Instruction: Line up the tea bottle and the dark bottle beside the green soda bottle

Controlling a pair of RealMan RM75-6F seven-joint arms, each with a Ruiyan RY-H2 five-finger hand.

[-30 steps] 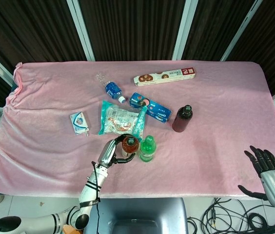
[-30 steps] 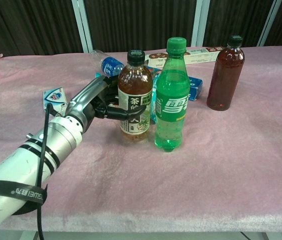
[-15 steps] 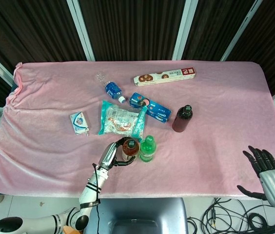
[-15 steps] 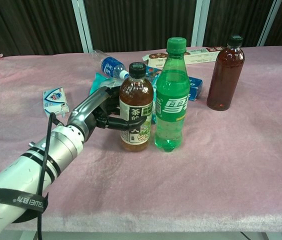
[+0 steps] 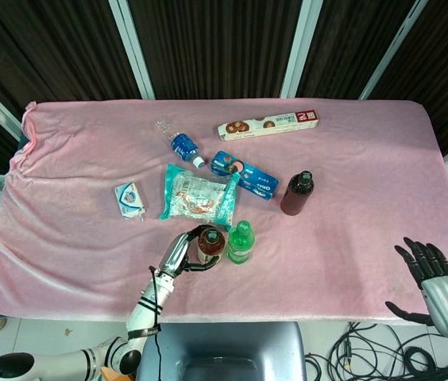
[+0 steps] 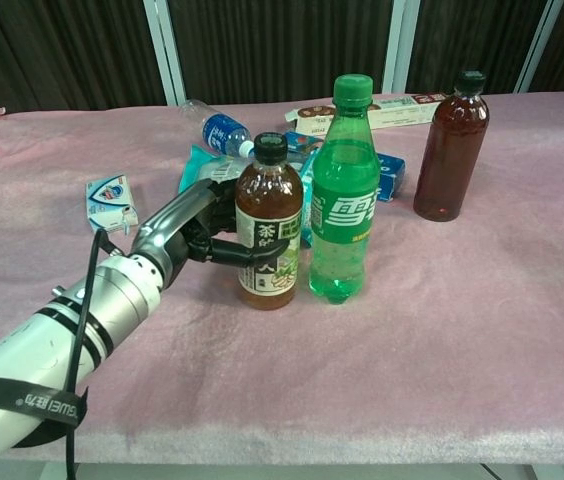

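The left hand [image 6: 194,228] wraps its dark fingers [image 6: 247,250] around the label of the brown tea bottle with a black cap [image 6: 269,225], gripping it upright near the front edge of the pink cloth-covered table [image 6: 482,330], a little left of the middle. Just beside the tea bottle, on its right in the chest view and nearly touching it, stands the tall green plastic soda bottle with a green cap [image 6: 343,190]. Further toward the right edge and further back, well apart from these two, the dark reddish-brown bottle with a black cap [image 6: 451,146] stands upright on its own. Behind the held bottle lie a teal snack packet [image 5: 198,193], a blue biscuit pack [image 5: 244,174], a small clear water bottle with a blue label [image 5: 178,142] on its side, and a long biscuit box [image 5: 268,124] toward the back edge. A small white and blue carton [image 5: 129,199] lies toward the left edge. The right hand [image 5: 438,284] hangs off the front right corner, fingers spread, holding nothing.
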